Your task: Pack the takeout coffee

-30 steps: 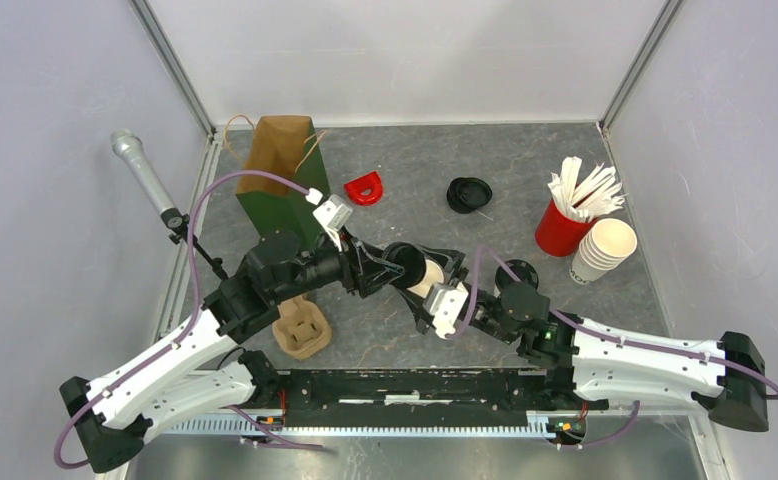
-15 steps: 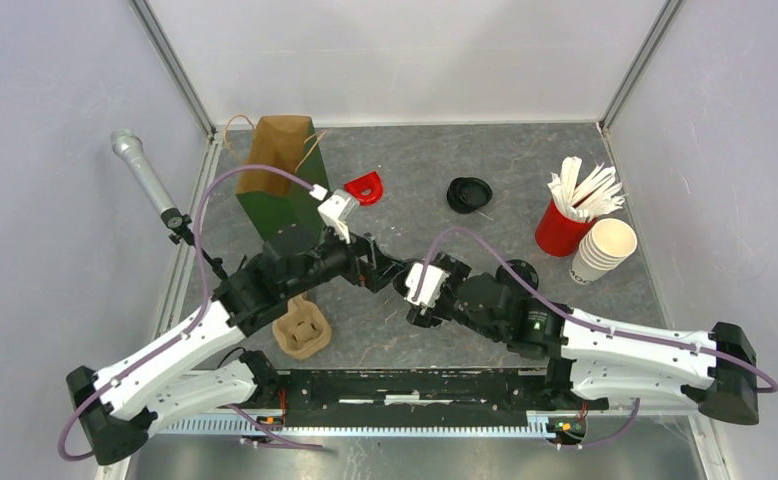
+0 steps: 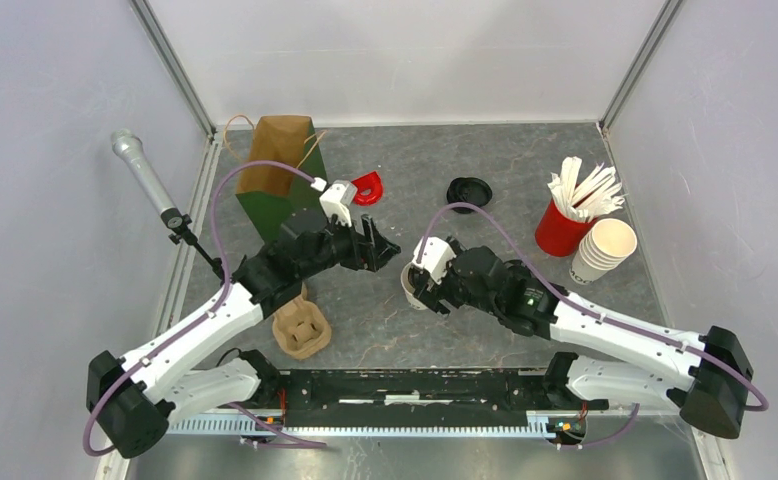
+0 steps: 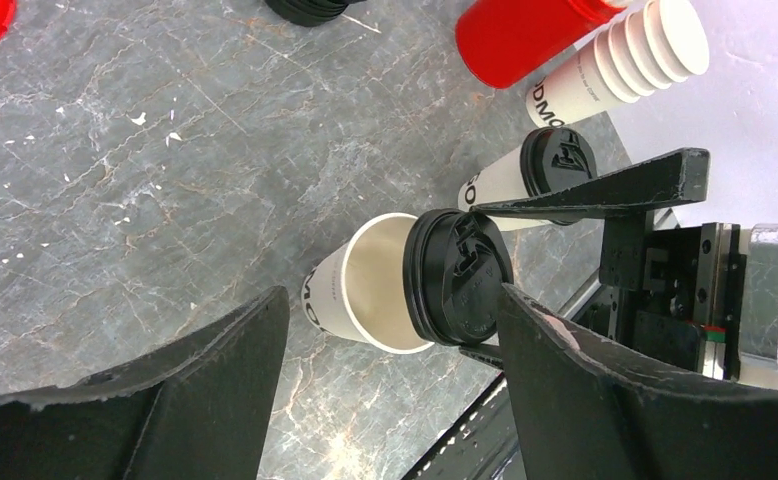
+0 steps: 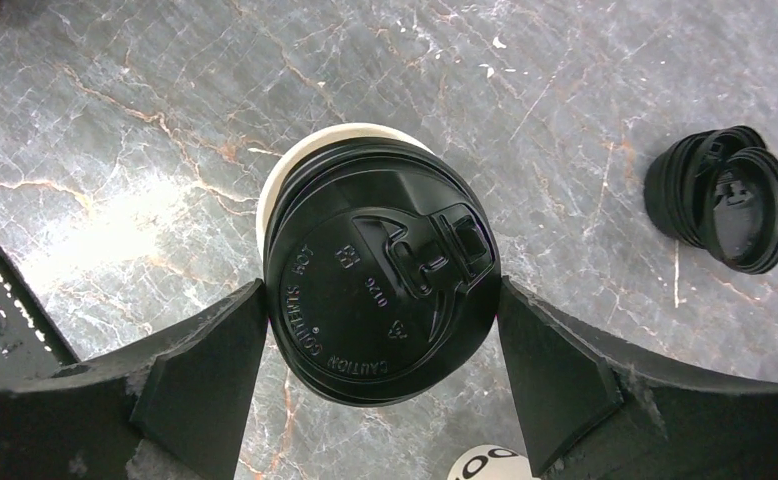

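An open cream paper cup (image 4: 350, 290), tan inside, stands on the grey table, apart from both of my left gripper's jaws. My right gripper (image 5: 380, 300) is shut on a round black lid (image 5: 375, 285) and holds it tilted over the cup's mouth. The cup's rim (image 5: 295, 165) shows past the lid's edge, so the mouth is partly uncovered. In the top view the right gripper (image 3: 417, 284) is over this cup (image 3: 407, 290). My left gripper (image 3: 383, 246) is open and empty, just left of the cup. A second cup with its black lid on (image 4: 555, 165) stands behind the right gripper.
A green and brown paper bag (image 3: 277, 170) stands at the back left. A cardboard cup carrier (image 3: 300, 330) lies near my left arm. A stack of black lids (image 3: 468, 193), a red cup of white sticks (image 3: 562, 230), stacked unlidded cups (image 3: 602, 250) and a red object (image 3: 367, 187) sit further back.
My left gripper has moved down and away from the cup and lid. My right arm has come down and now grips the lid over the cup.
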Controlling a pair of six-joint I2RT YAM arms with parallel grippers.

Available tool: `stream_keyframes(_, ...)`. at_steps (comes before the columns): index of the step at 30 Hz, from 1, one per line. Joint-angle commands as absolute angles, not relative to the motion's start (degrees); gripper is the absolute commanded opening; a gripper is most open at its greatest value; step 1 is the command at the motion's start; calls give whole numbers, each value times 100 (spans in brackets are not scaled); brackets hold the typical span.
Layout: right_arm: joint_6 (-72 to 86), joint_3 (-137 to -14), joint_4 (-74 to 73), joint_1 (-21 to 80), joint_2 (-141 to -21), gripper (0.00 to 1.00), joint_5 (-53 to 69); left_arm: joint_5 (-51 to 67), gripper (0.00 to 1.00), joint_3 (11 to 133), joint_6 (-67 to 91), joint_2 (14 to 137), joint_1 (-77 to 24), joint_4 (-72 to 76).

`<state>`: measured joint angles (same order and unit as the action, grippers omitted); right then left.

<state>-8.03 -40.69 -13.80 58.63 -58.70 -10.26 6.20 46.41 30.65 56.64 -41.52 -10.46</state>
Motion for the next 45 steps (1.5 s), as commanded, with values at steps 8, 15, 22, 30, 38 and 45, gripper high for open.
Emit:
stream_keyframes(8,-617,-4821,-1462,5617,-6335,88,-433,1514,75,4240,3527,6220,-3780,-236)
stream_keyframes(15,-591,-4843,-1489,5504,-6511,90,-405,1704,72,4109,3569,6406,-3771,-18)
stream_keyframes(22,-563,-4931,-1549,5459,-6657,91,-308,1770,68,3906,3572,6570,-3775,321)
stream_keyframes(30,-536,-4975,-1627,5393,-6733,91,-266,1863,63,3752,3571,6851,-3771,577)
stream_keyframes(38,-540,-5026,-1644,5372,-6888,91,-112,1892,62,3729,3524,7020,-3775,667)
stream_keyframes(45,-535,-5058,-1665,5361,-7024,92,-15,1969,62,3680,3463,7073,-3773,738)
